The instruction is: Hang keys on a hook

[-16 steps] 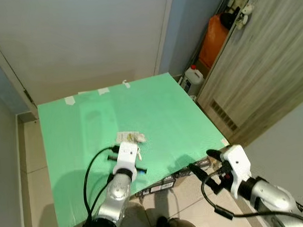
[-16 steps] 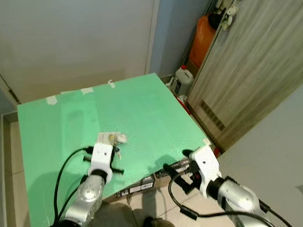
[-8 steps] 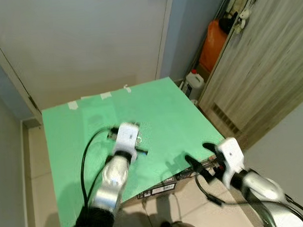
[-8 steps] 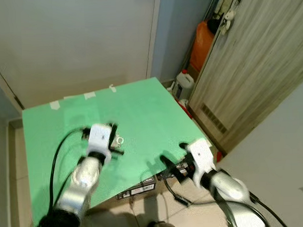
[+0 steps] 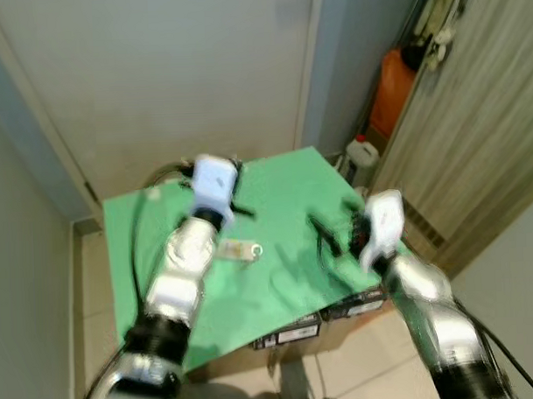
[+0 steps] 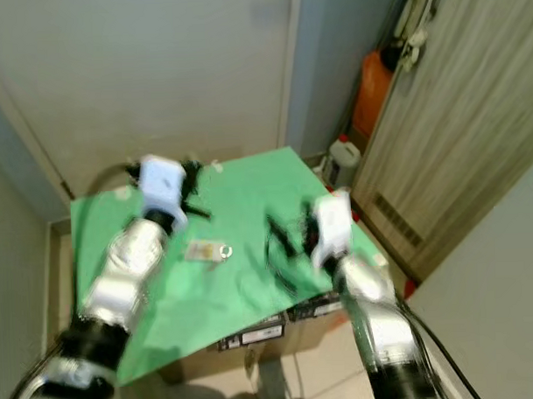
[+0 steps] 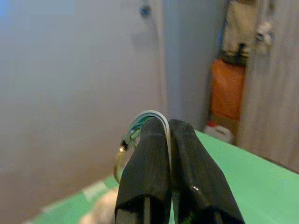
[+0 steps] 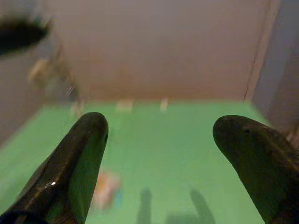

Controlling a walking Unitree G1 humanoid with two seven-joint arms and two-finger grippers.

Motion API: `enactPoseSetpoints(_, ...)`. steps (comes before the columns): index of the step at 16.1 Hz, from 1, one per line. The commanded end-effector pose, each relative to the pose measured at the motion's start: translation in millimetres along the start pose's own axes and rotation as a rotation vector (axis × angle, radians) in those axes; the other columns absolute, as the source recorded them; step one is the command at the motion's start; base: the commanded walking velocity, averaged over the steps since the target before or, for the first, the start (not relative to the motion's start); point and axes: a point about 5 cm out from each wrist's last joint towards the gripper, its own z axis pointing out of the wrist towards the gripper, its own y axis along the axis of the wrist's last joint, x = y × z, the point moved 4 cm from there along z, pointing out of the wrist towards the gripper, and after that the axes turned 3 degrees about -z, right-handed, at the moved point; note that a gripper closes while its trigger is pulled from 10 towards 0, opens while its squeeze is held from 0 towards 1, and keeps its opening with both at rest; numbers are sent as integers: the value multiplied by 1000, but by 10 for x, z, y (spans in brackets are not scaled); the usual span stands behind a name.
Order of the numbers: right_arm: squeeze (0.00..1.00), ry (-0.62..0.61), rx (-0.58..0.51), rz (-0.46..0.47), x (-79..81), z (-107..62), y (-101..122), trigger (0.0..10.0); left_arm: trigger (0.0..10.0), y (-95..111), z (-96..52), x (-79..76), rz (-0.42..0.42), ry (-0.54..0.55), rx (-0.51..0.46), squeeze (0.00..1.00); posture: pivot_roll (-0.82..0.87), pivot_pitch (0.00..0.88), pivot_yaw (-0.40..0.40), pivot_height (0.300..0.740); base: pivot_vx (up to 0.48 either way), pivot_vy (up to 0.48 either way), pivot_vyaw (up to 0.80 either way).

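The left gripper [image 7: 169, 128] had its two long black fingers [image 7: 145, 168] pressed together, pinching a thin silver key ring with a greenish attachment [image 7: 142, 122] that curved over the fingertips; a further loop of the keys hung just beside the fingers, too blurred to make out. In the head views that gripper [image 5: 236, 198] was raised above the far edge of a bright green sheet covering a low surface [image 5: 287, 278], its silver arm reaching up from the near left. Beyond the fingers stood a pale door with a small hook on it.

The right gripper [image 8: 159, 135] had its black fingers [image 8: 79, 154] spread wide apart, gripping nothing, and hovered over the right part of the green sheet [image 6: 277, 238]. Below and ahead of those fingers, a small flat pale card or tag with a metal ring at one end [image 5: 238, 249] lay on the green sheet, between the two arms; blur hid its detail.

Further out, past the right gripper, a small white plastic jug [image 5: 363, 151] stood on the floor, an orange bag or container [image 5: 398, 85] rose behind it, and a grey wood-grain cabinet door [image 5: 483, 139] ran along the right. Dark flat boxes with white labels [image 5: 297, 332] showed under the sheet's near edge.
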Motion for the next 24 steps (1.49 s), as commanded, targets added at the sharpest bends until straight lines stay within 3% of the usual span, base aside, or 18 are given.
enactPoseSetpoints(1, 0, -53, -70, 46, -95, 48, 141, 10000, 0, 226, 42, 121, -6, 39, -58, 0, 9, 0, 11, 740, 0, 0, 0)
enactPoseSetpoints(6, 0, -177, -203, 32, -268, 78, 314, 10000, 0, 379, -110, 280, -2, 120, -114, 0, 28, 0, 43, 740, 0, 0, 0)
enactPoseSetpoints(8, 0, -234, -209, 44, -360, 34, 267, 10000, 0, 312, -203, 361, -25, 168, -109, 0, 23, 0, 47, 740, 0, 0, 0)
enactPoseSetpoints(9, 0, -282, -190, 24, -445, -26, 177, 10000, 0, 139, -280, 381, -93, 206, -57, 0, 18, 0, 46, 740, 0, 0, 0)
enactPoseSetpoints(13, 0, -348, -153, -40, -574, -119, 37, 10000, 0, -101, -374, 219, -71, 167, 15, 0, 18, 0, 36, 740, 0, 0, 0)
enactPoseSetpoints(18, 0, -308, -172, -2, -498, -91, 19, 10000, 0, -347, -492, 198, -12, 145, 76, 0, 19, 0, 28, 740, 0, 0, 0)
enactPoseSetpoints(20, 0, -278, -138, 19, -417, -43, -49, 10000, 0, -426, -477, 162, -63, 139, 122, 0, 15, 0, 27, 740, 0, 0, 0)
enactPoseSetpoints(24, 0, -240, -88, 45, -363, -39, -175, 10000, 0, -375, -431, 62, -84, 105, 97, 0, 9, 0, 23, 740, 0, 0, 0)
